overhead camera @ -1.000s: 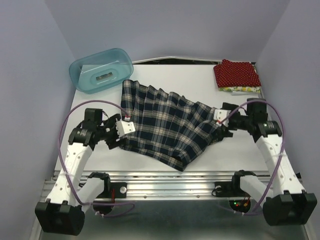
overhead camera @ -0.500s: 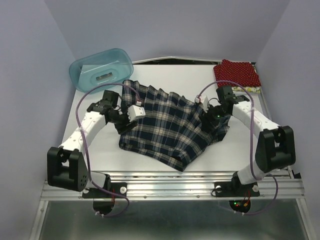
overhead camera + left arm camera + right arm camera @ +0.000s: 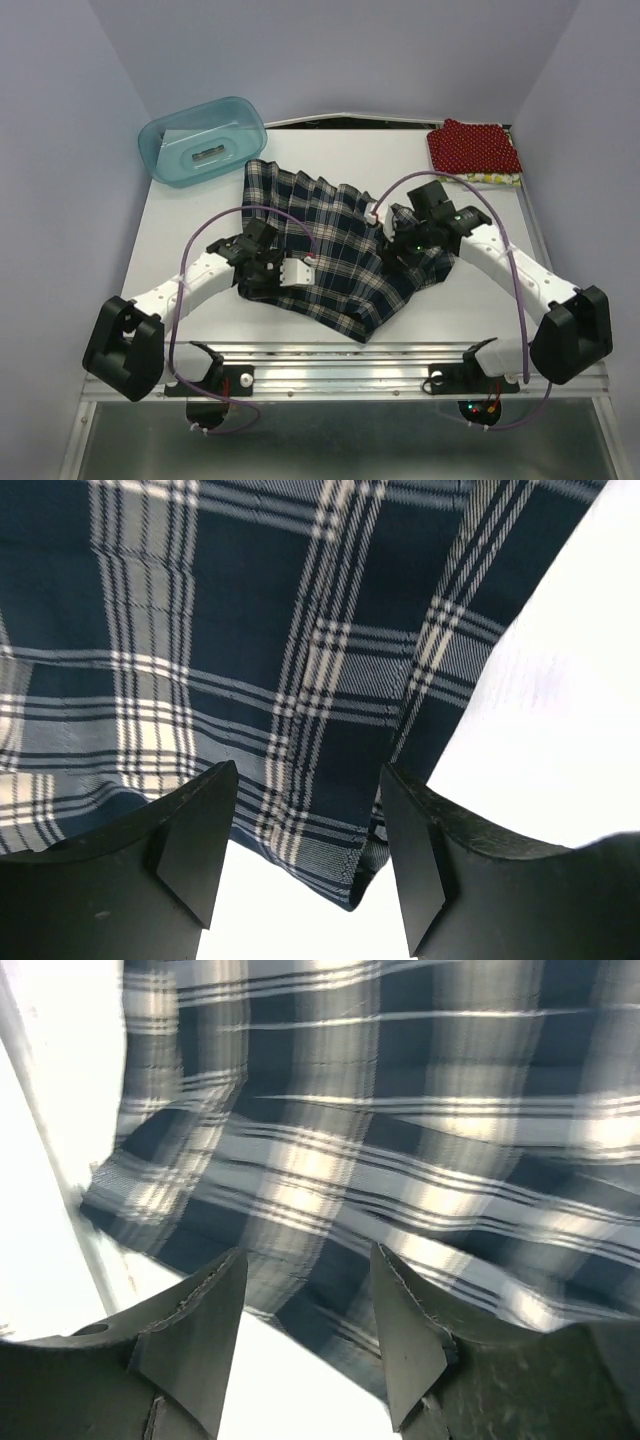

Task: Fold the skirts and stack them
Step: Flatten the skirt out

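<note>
The plaid skirt (image 3: 330, 250) lies spread over the middle of the table, rumpled at its right side. My left gripper (image 3: 308, 268) hovers low over its near-left part, jaws open. In the left wrist view a hemmed corner of the plaid skirt (image 3: 330, 680) lies between the black fingers (image 3: 195, 845), unclamped. My right gripper (image 3: 388, 232) is over the skirt's right part, also open, and the right wrist view has the plaid cloth (image 3: 400, 1140) just beyond its fingertips (image 3: 405, 1345). The red dotted skirt (image 3: 473, 147) sits folded at the back right on a yellowish one (image 3: 487, 179).
A translucent teal tub (image 3: 203, 140) stands at the back left corner. Purple walls close in three sides. Both arm bases and a metal rail (image 3: 340, 370) run along the near edge. White tabletop (image 3: 190, 215) shows left of the skirt.
Both arms have reached inward over the plaid skirt. The left gripper came from its left edge to the near-left part, the right from its right edge toward the middle. Both jaws have narrowed.
</note>
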`<action>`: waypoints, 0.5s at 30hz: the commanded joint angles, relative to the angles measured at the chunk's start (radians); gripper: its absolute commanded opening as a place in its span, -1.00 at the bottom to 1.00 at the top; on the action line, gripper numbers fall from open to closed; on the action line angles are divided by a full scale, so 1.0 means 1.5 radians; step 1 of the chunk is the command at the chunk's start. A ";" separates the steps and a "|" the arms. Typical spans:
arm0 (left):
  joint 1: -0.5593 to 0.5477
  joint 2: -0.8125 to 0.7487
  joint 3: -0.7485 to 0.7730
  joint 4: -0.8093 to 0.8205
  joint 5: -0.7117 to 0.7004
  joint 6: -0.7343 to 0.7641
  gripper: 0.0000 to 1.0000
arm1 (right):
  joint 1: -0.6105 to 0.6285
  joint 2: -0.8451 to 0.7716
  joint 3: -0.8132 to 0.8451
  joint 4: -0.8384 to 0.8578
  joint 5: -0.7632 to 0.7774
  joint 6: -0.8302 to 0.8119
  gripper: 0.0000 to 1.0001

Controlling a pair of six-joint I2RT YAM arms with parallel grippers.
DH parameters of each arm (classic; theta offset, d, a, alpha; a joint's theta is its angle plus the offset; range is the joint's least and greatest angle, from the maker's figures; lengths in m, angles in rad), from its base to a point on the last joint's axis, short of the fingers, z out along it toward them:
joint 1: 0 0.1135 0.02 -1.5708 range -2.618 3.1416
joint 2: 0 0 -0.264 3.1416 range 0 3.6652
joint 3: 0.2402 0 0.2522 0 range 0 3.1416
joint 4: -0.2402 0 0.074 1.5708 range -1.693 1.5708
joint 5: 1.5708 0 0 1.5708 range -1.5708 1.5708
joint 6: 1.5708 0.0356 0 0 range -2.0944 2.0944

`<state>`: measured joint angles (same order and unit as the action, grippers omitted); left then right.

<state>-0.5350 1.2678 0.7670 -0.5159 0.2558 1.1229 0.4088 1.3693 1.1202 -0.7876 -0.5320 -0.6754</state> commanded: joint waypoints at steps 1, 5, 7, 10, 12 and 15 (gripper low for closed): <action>0.003 -0.001 -0.008 0.032 -0.034 0.012 0.40 | 0.030 0.009 -0.081 0.046 0.096 0.042 0.15; 0.008 0.024 -0.010 0.057 -0.040 -0.017 0.40 | 0.030 0.084 -0.101 0.095 0.191 0.025 0.11; 0.024 0.035 -0.003 0.063 -0.026 -0.034 0.39 | 0.030 0.119 -0.118 0.129 0.225 0.009 0.09; 0.046 0.071 0.023 0.070 0.004 -0.080 0.38 | 0.030 0.171 -0.118 0.225 0.291 -0.008 0.07; 0.059 0.088 0.038 0.083 0.015 -0.099 0.36 | 0.008 0.207 -0.101 0.256 0.301 -0.030 0.06; 0.092 0.127 0.088 0.082 0.052 -0.145 0.33 | -0.014 0.279 -0.035 0.306 0.325 -0.049 0.05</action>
<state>-0.4442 1.4227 0.7967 -0.4320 0.2588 1.0084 0.4355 1.6722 0.9848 -0.5556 -0.1780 -0.6830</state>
